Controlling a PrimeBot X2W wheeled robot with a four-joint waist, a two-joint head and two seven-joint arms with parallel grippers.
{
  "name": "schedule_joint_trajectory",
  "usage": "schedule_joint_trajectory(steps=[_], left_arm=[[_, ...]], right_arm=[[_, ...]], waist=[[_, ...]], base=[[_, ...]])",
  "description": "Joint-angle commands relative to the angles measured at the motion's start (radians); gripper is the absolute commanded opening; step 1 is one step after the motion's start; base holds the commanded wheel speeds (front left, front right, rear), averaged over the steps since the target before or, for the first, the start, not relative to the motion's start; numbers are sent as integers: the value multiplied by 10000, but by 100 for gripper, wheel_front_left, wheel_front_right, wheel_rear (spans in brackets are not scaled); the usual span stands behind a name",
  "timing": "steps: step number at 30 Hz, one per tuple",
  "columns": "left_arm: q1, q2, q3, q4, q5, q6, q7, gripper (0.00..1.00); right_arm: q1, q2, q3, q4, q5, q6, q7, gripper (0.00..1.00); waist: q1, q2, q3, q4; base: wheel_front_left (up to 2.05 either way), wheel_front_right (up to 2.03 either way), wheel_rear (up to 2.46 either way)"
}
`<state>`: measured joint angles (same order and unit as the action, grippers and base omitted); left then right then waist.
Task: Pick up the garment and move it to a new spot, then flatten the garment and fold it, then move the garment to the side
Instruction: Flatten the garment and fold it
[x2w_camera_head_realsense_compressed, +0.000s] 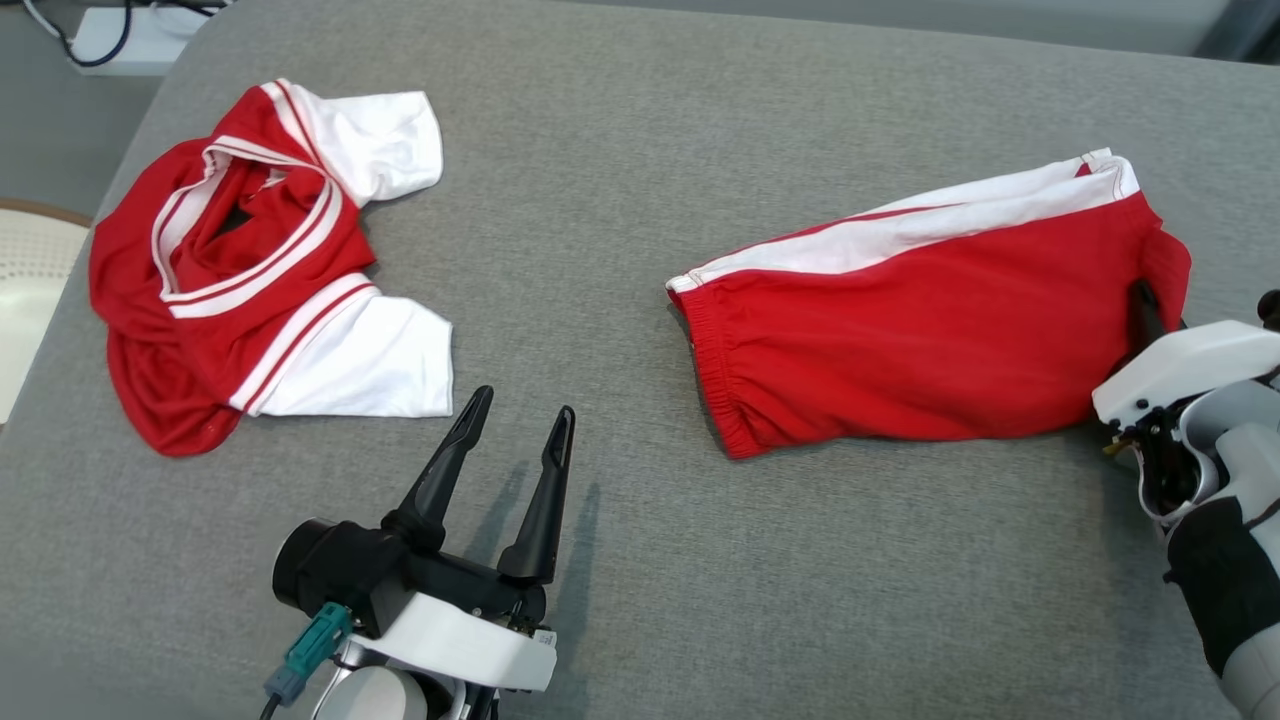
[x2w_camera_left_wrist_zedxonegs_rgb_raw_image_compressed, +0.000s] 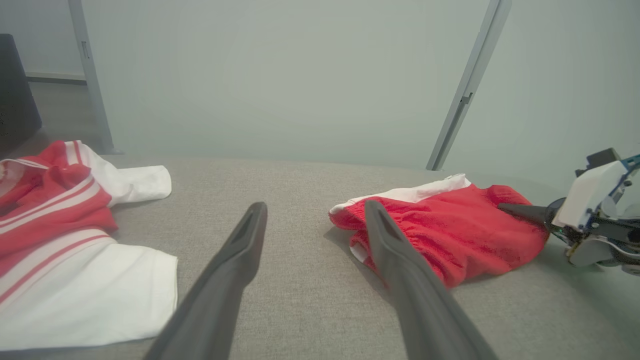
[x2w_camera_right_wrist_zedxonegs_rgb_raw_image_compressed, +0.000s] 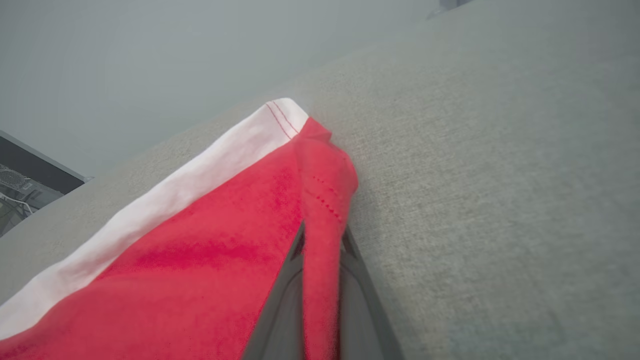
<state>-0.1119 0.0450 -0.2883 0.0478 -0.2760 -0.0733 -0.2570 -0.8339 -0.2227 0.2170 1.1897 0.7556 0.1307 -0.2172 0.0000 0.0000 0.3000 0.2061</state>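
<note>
A crumpled red-and-white short-sleeved shirt (x2w_camera_head_realsense_compressed: 250, 270) lies by the left edge of the grey fabric-covered desk (x2w_camera_head_realsense_compressed: 640, 150). The left gripper (x2w_camera_head_realsense_compressed: 525, 405) hovers near the front edge, its jaws wide apart and empty. Right of centre lie the red fabric shorts with a white side stripe (x2w_camera_head_realsense_compressed: 930, 320). At the right edge, the right gripper (x2w_camera_right_wrist_zedxonegs_rgb_raw_image_compressed: 322, 237) is clamped on their right-hand hem.

Probably a lab: pale framed partition walls (x2w_camera_left_wrist_zedxonegs_rgb_raw_image_compressed: 280, 75), a floor power strip (x2w_camera_head_realsense_compressed: 130, 40), grey-covered worktable (x2w_camera_head_realsense_compressed: 640, 560).
</note>
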Motion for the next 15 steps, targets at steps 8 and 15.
schedule_joint_trajectory(steps=[8,15], left_arm=[[-132,53,530,-257,-92,-2,-47,100],[-130,53,654,-253,-79,-75,-47,100]], right_arm=[[1280,-67,-418,-1713,-278,0,-439,0],[2845,720,-2482,-3304,-2268,0,-444,0]], waist=[[0,0,-251,-848],[0,0,-314,-1444]], base=[[0,0,0],[0,0,0]])
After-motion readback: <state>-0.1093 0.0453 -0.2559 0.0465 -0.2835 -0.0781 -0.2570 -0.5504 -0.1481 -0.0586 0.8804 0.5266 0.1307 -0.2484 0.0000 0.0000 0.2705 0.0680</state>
